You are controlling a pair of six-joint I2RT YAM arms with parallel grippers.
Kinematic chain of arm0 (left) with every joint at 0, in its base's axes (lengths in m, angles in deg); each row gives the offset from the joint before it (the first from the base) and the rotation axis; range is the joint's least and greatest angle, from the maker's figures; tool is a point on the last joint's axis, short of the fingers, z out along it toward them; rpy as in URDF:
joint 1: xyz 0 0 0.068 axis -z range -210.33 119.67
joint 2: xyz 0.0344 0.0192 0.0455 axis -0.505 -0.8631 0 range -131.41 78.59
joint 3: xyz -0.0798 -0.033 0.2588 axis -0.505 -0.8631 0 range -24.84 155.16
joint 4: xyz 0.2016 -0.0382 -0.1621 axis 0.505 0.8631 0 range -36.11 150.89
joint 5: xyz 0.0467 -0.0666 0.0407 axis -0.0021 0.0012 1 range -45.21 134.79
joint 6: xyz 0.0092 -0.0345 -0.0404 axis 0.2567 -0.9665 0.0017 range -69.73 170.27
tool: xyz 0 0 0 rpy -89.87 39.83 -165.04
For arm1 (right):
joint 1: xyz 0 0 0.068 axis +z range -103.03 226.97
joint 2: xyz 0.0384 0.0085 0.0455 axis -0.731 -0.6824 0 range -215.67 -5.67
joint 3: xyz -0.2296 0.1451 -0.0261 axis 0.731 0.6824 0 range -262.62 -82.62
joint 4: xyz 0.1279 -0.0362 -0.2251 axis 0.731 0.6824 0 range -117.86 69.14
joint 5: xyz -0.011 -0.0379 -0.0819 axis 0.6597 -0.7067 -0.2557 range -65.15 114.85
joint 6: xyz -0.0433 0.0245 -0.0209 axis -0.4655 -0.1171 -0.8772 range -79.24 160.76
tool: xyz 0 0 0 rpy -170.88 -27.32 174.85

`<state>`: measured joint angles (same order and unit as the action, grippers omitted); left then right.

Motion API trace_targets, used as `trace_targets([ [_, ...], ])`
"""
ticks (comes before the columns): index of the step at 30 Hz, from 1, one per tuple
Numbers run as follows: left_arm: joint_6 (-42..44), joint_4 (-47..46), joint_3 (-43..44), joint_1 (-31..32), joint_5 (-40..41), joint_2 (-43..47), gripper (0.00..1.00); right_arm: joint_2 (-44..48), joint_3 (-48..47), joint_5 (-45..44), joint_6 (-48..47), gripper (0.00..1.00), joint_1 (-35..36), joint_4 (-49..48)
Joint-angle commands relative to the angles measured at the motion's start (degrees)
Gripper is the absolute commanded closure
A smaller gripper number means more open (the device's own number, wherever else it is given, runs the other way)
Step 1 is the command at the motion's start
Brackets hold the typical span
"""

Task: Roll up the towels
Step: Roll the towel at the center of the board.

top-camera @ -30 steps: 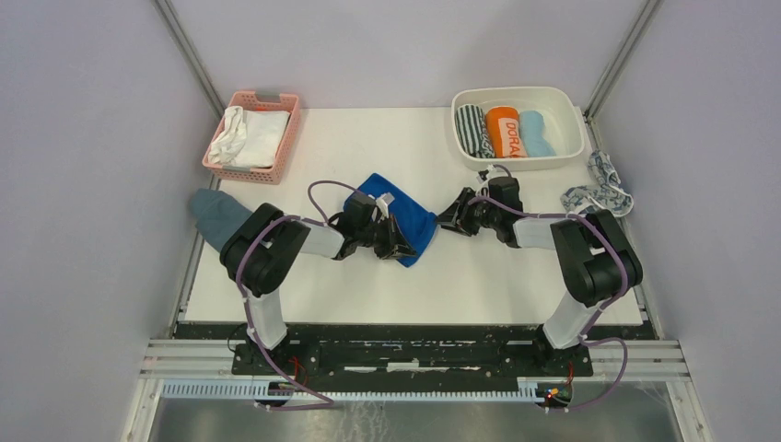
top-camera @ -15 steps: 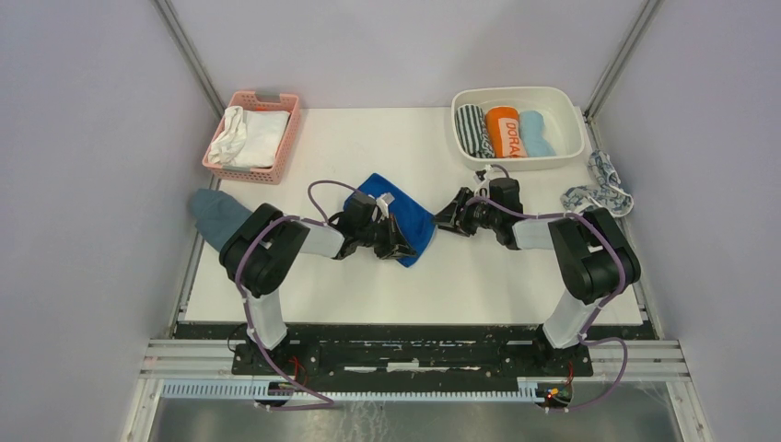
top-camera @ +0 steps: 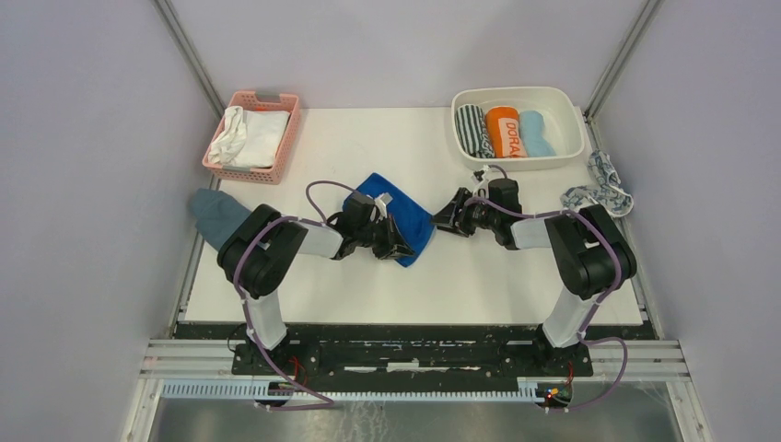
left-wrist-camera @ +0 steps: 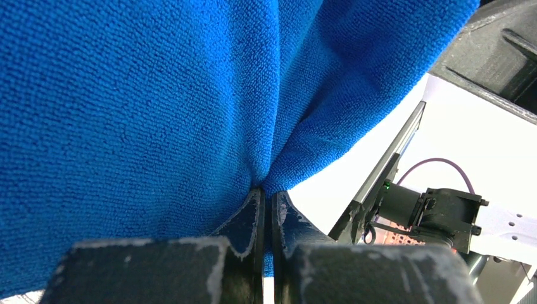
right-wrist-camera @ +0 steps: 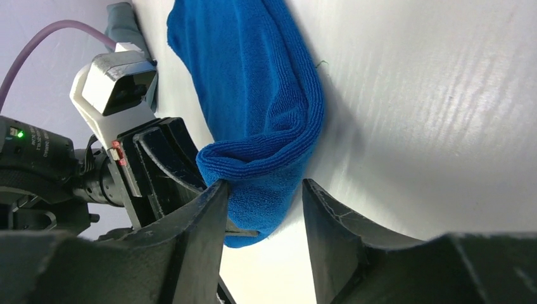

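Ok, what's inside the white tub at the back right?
The white tub holds a striped roll, an orange roll with lettering and a light blue roll, side by side. Its floor beneath them is covered.

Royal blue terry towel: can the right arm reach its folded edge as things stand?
Likely yes: the right gripper is open, aimed at the royal blue terry towel, only bare white table between.

Only one thing has words on it. The orange rolled cloth [top-camera: 503,132] in the white tub [top-camera: 518,91] has white letters running along it. They look like "DORA", but the roll is small and far off, so more letters may curl out of sight.
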<state>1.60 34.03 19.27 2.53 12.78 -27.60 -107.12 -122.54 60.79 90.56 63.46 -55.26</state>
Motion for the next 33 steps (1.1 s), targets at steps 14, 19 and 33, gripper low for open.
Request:
trace_targets([
  [14, -1.27, 3.66, -1.93, -1.04, 3.58, 0.90, 0.97, -7.06, -0.75, 3.22, 0.59, 0.45, 0.21, -12.21],
  [19, -0.92, 4.85, -2.02, -1.00, 4.46, 1.47, 0.97, -7.00, -2.42, -1.88, -2.05, 0.52, 0.25, -2.93],
  [33, 0.57, 11.95, -2.11, -0.99, 9.61, 6.47, 0.88, -0.41, -5.15, -19.86, -7.72, 0.89, 0.97, 25.53],
])
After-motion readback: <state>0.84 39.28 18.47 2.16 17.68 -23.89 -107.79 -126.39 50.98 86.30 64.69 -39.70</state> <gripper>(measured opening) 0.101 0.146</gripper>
